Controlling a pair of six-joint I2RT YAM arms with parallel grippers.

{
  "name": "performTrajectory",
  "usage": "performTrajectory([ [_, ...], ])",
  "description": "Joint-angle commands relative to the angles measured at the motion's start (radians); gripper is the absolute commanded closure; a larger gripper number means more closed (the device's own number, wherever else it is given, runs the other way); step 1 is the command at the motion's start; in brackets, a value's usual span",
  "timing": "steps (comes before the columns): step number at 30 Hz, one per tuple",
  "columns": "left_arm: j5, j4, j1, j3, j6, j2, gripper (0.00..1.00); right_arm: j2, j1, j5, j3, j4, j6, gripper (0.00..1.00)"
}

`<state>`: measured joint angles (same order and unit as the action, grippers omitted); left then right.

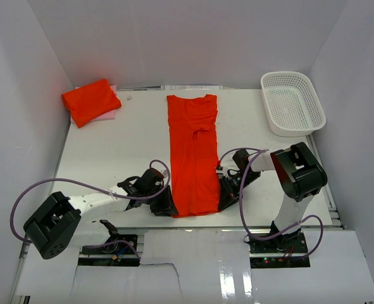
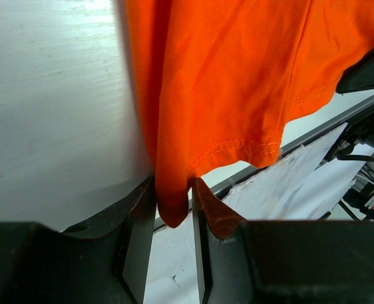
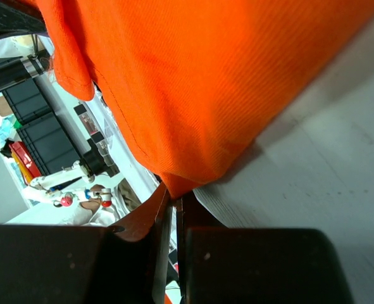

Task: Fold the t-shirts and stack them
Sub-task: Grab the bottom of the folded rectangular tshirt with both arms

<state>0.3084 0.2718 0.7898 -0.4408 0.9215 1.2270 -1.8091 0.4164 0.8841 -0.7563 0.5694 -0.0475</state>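
An orange-red t-shirt [image 1: 193, 158], folded into a long narrow strip, lies down the middle of the table with its collar at the far end. My left gripper [image 1: 168, 206] is at its near left corner. In the left wrist view the shirt [image 2: 237, 82] hangs into my left gripper [image 2: 174, 190], whose fingers press a bunched corner. My right gripper [image 1: 223, 199] is at the near right corner. Seen from the right wrist, the shirt [image 3: 193, 82] is pinched by my right gripper [image 3: 174, 193] at its tips. A second t-shirt [image 1: 90, 101] lies folded at the far left.
A white mesh basket [image 1: 292, 101] stands at the far right corner. A pale pink sheet [image 1: 109, 114] shows under the folded shirt. White walls enclose the table on three sides. The table's near edge and cables run just behind both grippers.
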Motion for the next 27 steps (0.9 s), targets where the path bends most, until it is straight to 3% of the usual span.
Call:
performTrajectory([
  [1, -0.011, -0.003, 0.009, -0.007, -0.007, 0.034, 0.59, 0.031, 0.002, -0.014, -0.006, 0.012, 0.0, 0.92],
  [4, -0.014, -0.014, 0.015, -0.009, -0.007, 0.045, 0.61, 0.033, 0.002, -0.014, -0.005, 0.012, 0.0, 0.92],
  [6, -0.014, -0.022, 0.017, -0.007, -0.004, 0.048, 0.67, 0.031, 0.002, -0.014, -0.005, 0.012, -0.002, 0.92],
  [7, -0.014, -0.023, 0.017, -0.006, -0.004, 0.049, 0.81, 0.033, 0.002, -0.013, -0.005, 0.012, -0.002, 0.92],
  [10, -0.003, -0.022, 0.017, -0.007, 0.0, 0.057, 1.0, 0.037, 0.002, -0.016, -0.006, 0.012, 0.0, 0.92],
  [27, 0.083, -0.019, 0.017, -0.032, 0.031, 0.046, 1.0, 0.073, 0.001, 0.003, -0.011, 0.015, -0.014, 0.92],
])
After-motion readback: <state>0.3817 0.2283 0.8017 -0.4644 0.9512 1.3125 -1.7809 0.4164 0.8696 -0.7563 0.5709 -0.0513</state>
